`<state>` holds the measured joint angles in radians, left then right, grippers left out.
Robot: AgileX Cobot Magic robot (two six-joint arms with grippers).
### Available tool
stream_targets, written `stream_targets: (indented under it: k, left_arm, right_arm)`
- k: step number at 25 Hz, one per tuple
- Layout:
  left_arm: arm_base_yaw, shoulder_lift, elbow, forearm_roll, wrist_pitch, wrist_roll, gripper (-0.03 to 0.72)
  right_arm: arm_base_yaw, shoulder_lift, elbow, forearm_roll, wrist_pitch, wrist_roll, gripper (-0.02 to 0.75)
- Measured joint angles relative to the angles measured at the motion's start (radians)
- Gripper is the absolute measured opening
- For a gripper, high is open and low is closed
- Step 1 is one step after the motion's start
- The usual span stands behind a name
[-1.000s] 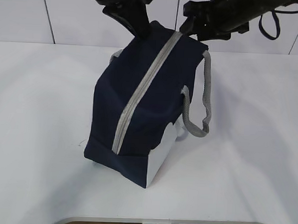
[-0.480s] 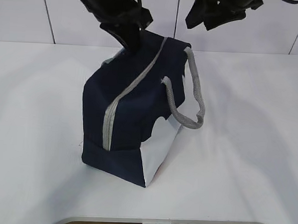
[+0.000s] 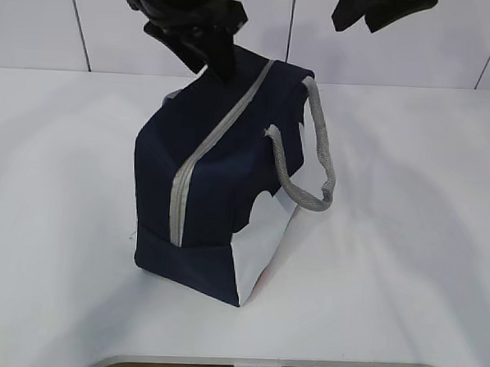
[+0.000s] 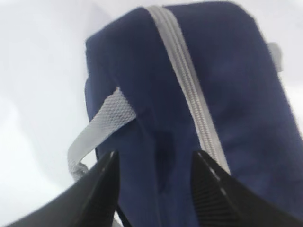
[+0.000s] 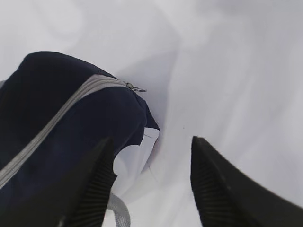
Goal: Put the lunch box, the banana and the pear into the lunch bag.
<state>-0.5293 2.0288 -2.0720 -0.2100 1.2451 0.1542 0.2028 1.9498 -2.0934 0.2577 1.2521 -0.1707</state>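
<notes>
Standing zipped on the table, the bag leaned slightly, one grey handle drooping down its side. Just above its far top end the left gripper hung with jaws spread, pinching nothing. Well above the bag, the right gripper was also spread and empty.

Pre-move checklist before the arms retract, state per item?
1. Lunch bag standing on table: ok.
2. Zipper strip closed along its visible length: ok.
3. Left end effector open, fingers apart above the bag, nothing gripped: ok.
4. Right end effector open, empty, clear of the bag: ok.
5. Handle free of both end effectors: ok.
6. Lunch box, banana, pear inside: cannot tell, none visible.
</notes>
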Motion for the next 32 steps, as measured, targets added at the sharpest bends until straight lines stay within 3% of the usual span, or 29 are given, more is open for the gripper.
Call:
stream_targets:
  k: [10, 15, 18, 23, 25, 27, 32]
  left_arm:
    - [0.0, -0.141, 0.0, 0.037, 0.008, -0.059, 0.377]
    - [0.0, -0.286, 0.044, 0.062, 0.008, -0.064, 0.377]
    - [0.0, -0.406, 0.156, 0.09, 0.011, -0.064, 0.377]
    - [0.0, -0.489, 0.21, 0.092, 0.018, -0.066, 0.371]
    - [0.0, -0.644, 0.315, 0.092, 0.02, -0.066, 0.364]
    - [0.0, -0.662, 0.315, 0.092, 0.02, -0.066, 0.364]
    - [0.0, -0.866, 0.486, 0.089, 0.022, -0.066, 0.362]
  right_arm:
    - [0.0, -0.126, 0.005, -0.017, 0.005, 0.012, 0.414]
    - [0.0, -0.261, 0.121, -0.031, 0.005, 0.013, 0.414]
    - [0.0, -0.347, 0.216, -0.045, 0.005, 0.013, 0.414]
    - [0.0, -0.492, 0.341, -0.05, 0.008, 0.015, 0.414]
    - [0.0, -0.543, 0.384, -0.05, 0.008, 0.015, 0.414]
    - [0.0, -0.599, 0.436, -0.064, 0.008, 0.015, 0.414]
    - [0.0, -0.738, 0.58, -0.093, 0.008, 0.015, 0.414]
